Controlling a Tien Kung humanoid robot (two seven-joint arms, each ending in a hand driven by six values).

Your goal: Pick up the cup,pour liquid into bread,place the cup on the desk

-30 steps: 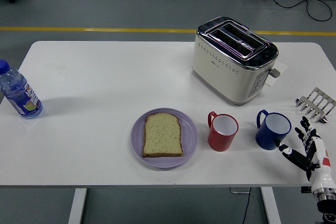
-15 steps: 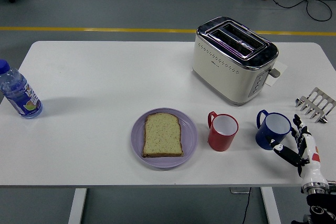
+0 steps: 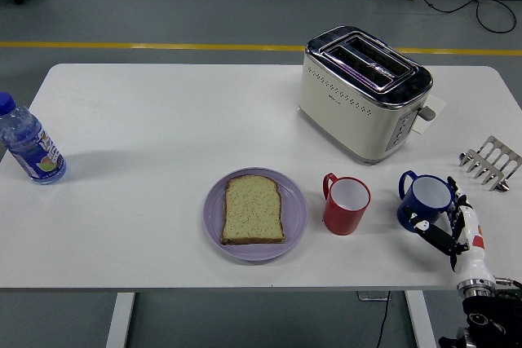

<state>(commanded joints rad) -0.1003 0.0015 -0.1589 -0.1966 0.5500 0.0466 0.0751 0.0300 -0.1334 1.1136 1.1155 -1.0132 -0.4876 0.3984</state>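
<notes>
Blue cup [image 3: 425,201]: upright on tabletop [image 3: 163,120], right of red cup [image 3: 347,204] and bread [image 3: 253,209] on plate [image 3: 214,216]. Right hand [image 3: 447,226]: fingers spread at cup's wall, apparently positioned for grasp, not yet clamped.

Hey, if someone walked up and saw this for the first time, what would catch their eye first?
Probably the shiny cream toaster at the table's far right. Next, the bread slice on a purple plate near the front edge, with a red cup and blue cup to its right. The right robot hand touches the blue cup.
</notes>
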